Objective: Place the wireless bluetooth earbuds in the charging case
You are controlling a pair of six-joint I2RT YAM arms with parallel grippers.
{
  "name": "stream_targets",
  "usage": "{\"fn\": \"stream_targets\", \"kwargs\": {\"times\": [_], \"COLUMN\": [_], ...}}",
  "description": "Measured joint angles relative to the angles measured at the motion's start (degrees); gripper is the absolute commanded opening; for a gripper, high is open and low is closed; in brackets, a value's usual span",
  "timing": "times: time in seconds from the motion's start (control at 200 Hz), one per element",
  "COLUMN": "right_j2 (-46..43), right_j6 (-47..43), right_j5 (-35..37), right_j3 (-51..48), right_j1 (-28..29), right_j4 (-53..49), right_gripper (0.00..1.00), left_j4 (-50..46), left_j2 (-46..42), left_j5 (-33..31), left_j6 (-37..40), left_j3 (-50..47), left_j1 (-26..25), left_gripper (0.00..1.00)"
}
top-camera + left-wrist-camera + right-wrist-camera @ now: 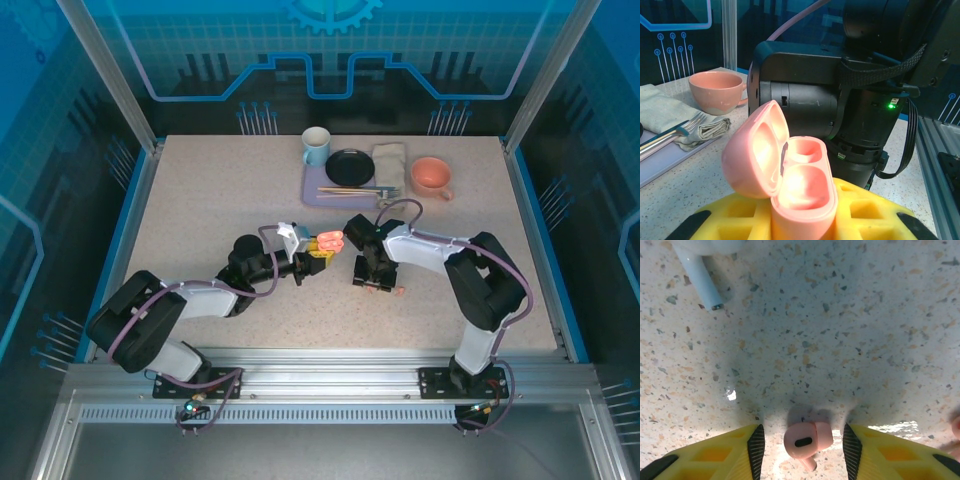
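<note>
My left gripper [318, 252] is shut on an open salmon-pink charging case [802, 192], which stands upright between the yellow fingers [867, 210]. Its lid [752, 152] is swung to the left and both wells are empty. My right gripper [373, 285] points down at the table just right of the case. One pink earbud [807, 439] lies on the tabletop between its yellow fingers [740, 455], with a gap on each side, so the jaws are open. A white earbud stem [702, 275] lies at the far left of the right wrist view. Another pink piece [956, 427] peeks in at the right edge.
At the back of the table a lavender tray [315, 188] holds a blue mug [316, 146], a black plate [350, 166], a folded napkin [390, 160] and cutlery. A pink cup [432, 176] stands beside it. The right arm's dark body [840, 100] looms close behind the case.
</note>
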Motion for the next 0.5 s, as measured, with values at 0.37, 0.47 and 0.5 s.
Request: {"fn": "stream_targets", "kwargs": {"times": [0.37,0.47,0.5], "right_j2": [0.0,0.0,0.0], "right_j6": [-0.3,-0.3,-0.4], "right_j5": [0.0,0.0,0.0], "right_j3": [-0.3,-0.6,-0.6], "right_j1": [-0.8,-0.9,-0.9], "right_j4": [2.0,2.2,2.2], "right_gripper": [0.42,0.41,0.41], "left_j4": [-1.2,-1.4,-1.4], "left_j2": [-0.4,-0.4,-0.4], "left_j5": [0.0,0.1,0.2], "left_j6": [0.0,0.0,0.0], "left_j3": [0.0,0.0,0.0], "left_j1": [0.0,0.0,0.0], "left_gripper": [0.0,0.0,0.0]}}
